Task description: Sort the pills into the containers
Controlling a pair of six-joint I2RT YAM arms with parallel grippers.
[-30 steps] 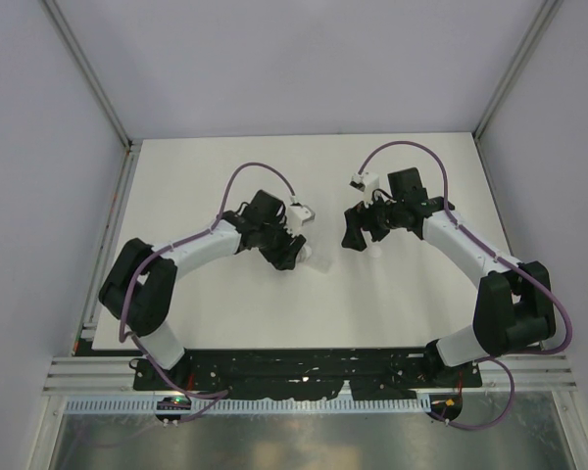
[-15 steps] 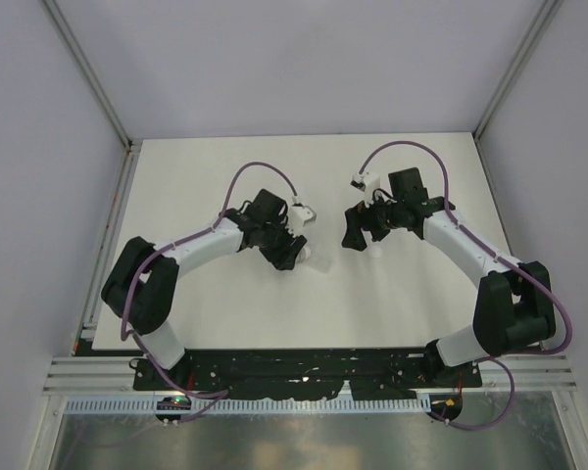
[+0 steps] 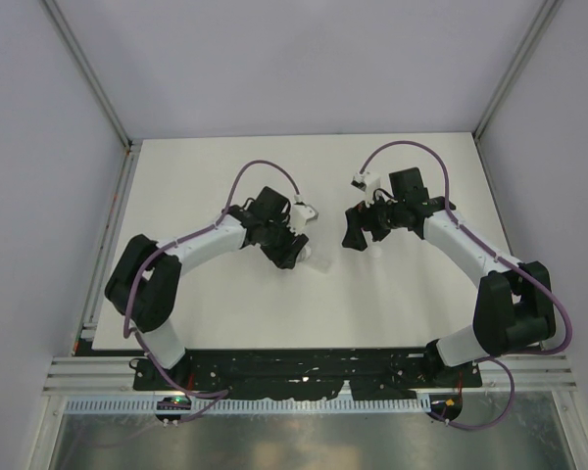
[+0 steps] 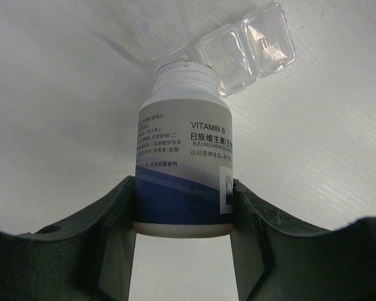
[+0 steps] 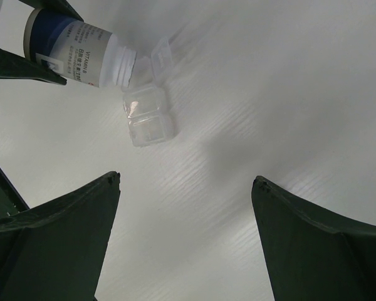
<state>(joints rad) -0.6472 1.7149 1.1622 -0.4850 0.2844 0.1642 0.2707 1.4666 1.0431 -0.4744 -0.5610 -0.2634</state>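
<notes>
White tabletop fills your overhead view, with both arm bases at its near edge and grey walls behind. From up there you get the layout only: the left gripper and right gripper face each other near the middle of the table, well apart, and the bottle is just a pale speck at the left arm's tip.

Your left wrist camera gives what the overhead cannot. Nearest the lens, the left gripper is clamped on the bottle low on its body, one dark finger pressed against each side, the jaws partly closed to the bottle's width. You can read "VITAMIN B" on the label, and the white threaded neck points away from the camera. Just past the neck lies the clear compartment box, flat on the table.

Your right wrist camera shows the side view: the bottle is held tilted, its mouth just beside the clear compartment box; whether they touch, you cannot tell. The right gripper has its fingers spread wide above bare table, holding and touching nothing.
</notes>
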